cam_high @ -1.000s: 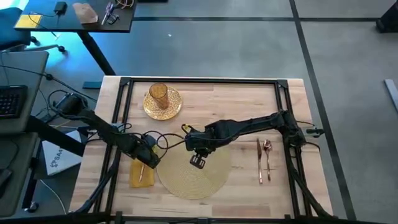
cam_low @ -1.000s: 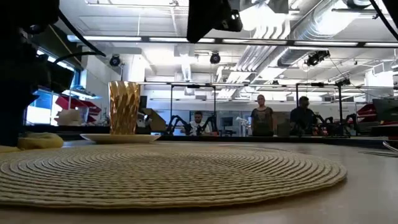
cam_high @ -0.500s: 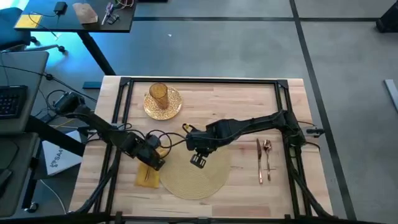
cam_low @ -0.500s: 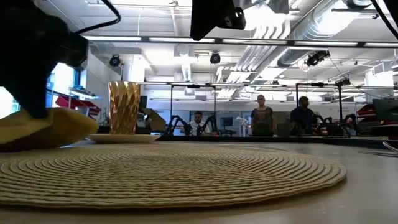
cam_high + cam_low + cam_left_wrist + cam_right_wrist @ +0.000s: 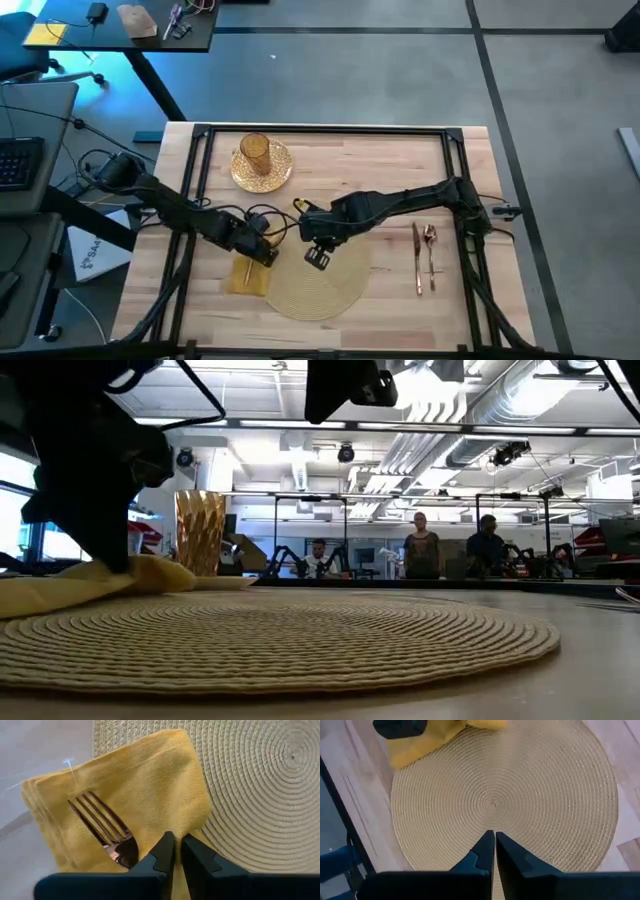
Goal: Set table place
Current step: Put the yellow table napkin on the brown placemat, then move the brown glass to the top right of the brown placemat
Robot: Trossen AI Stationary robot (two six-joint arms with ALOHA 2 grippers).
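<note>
1. The left gripper (image 5: 174, 851) has its jaws clenched on the edge of the yellow napkin (image 5: 135, 795); its wrist view shows the copper fork (image 5: 102, 822) tucked in the napkin's fold, just beside the fingertips.
2. Past those jaws the napkin's far corner overlaps the rim of the round woven placemat (image 5: 260, 785) — the overhead view confirms the napkin (image 5: 248, 278) lies at the mat's left edge on the table (image 5: 380, 165).
3. The right gripper (image 5: 491, 845) hangs above the placemat (image 5: 520, 785) with its jaws pressed together on nothing; the mat's centre lies just ahead of the tips.
4. The overhead view shows the spare cutlery (image 5: 425, 255) on the wood well to the right of the right gripper (image 5: 317, 259), and the ribbed glass (image 5: 255, 152) standing on the gold plate (image 5: 272, 172) beyond both grippers.
5. The low view alone shows people (image 5: 420, 545) standing far behind the table — printed lettering appears on the white box in the overhead view.
</note>
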